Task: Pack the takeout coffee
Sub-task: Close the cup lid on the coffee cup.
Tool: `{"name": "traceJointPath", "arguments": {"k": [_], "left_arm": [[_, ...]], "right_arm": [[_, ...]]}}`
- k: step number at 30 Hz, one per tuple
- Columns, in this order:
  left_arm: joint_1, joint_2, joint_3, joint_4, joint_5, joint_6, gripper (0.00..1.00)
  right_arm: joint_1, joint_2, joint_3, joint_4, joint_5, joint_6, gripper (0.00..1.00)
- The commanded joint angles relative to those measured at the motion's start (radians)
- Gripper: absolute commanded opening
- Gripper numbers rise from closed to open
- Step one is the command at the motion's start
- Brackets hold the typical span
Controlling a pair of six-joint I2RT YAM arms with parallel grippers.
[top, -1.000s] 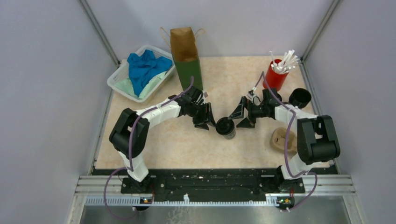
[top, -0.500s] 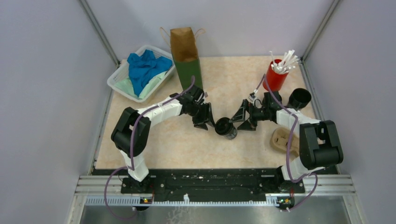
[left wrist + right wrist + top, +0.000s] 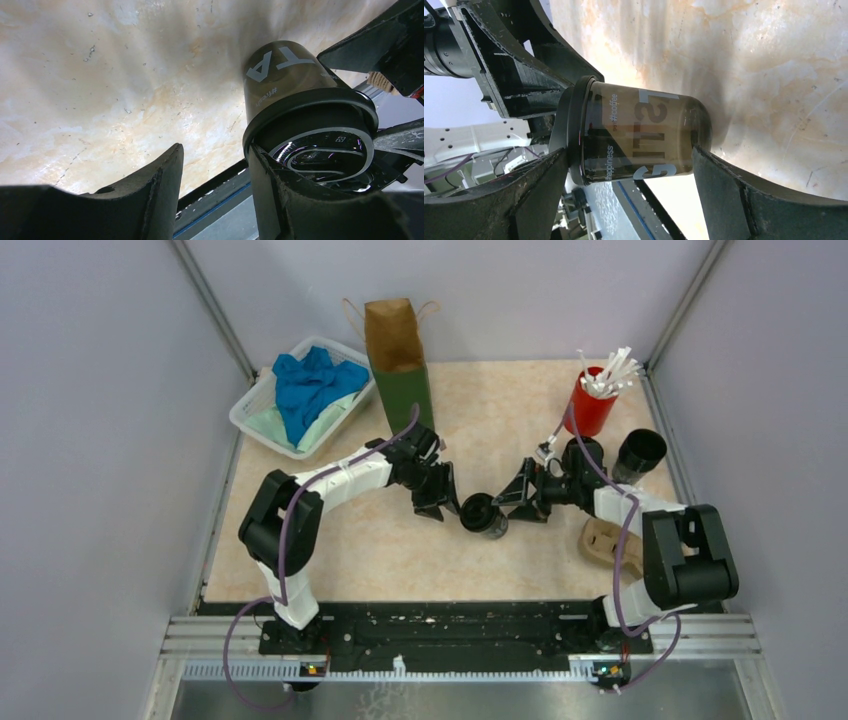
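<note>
**Overhead and wrist views.** We show a black lidded cup (image 3: 483, 514) standing near the middle of the table (image 3: 330, 540), between the two grippers.

- **Left gripper:** The left gripper (image 3: 447, 506) lies just left of the cup. Its fingers are spread with only bare table between them. In its wrist view one finger (image 3: 280, 200) rests against the rim of the lid (image 3: 310, 102).
- **Right gripper:** The right gripper (image 3: 505, 506) lies just right of the cup. Its fingers are spread wide, and in its wrist view the cup sits between them. We cannot tell whether they touch it.
- **Other objects:** A second cup (image 3: 641, 450) stands near the table's right edge, close to the red cup (image 3: 588, 408) of white sticks. The carrier (image 3: 603, 538) lies nearer the front, by the right arm. The bag (image 3: 402, 375) stands upright at the back, with a basket (image 3: 255, 410) of cloths (image 3: 305, 385) to its left.
</note>
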Motion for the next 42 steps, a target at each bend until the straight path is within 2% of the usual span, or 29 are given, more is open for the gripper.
{"name": "traceJointPath", "arguments": {"k": [1,13,21,35,42], "left_arm": [[-0.038,-0.017,0.062,0.059,0.041,-0.030,0.58],[-0.077,0.007,0.124,0.053,0.032,-0.042,0.59],[-0.089,0.022,0.152,0.035,0.025,-0.044,0.60],[-0.090,-0.019,0.137,0.003,-0.007,-0.036,0.65],[-0.088,-0.012,0.154,0.010,0.010,-0.032,0.71]], "right_arm": [[-0.004,-0.025,-0.038,0.061,0.050,-0.005,0.91],[-0.068,-0.049,-0.093,0.114,0.044,0.024,0.92],[-0.112,-0.104,-0.099,0.070,0.040,0.027,0.93],[-0.141,-0.189,0.018,-0.210,0.102,-0.052,0.95],[-0.176,-0.206,0.059,-0.305,0.133,-0.092,0.97]]}}
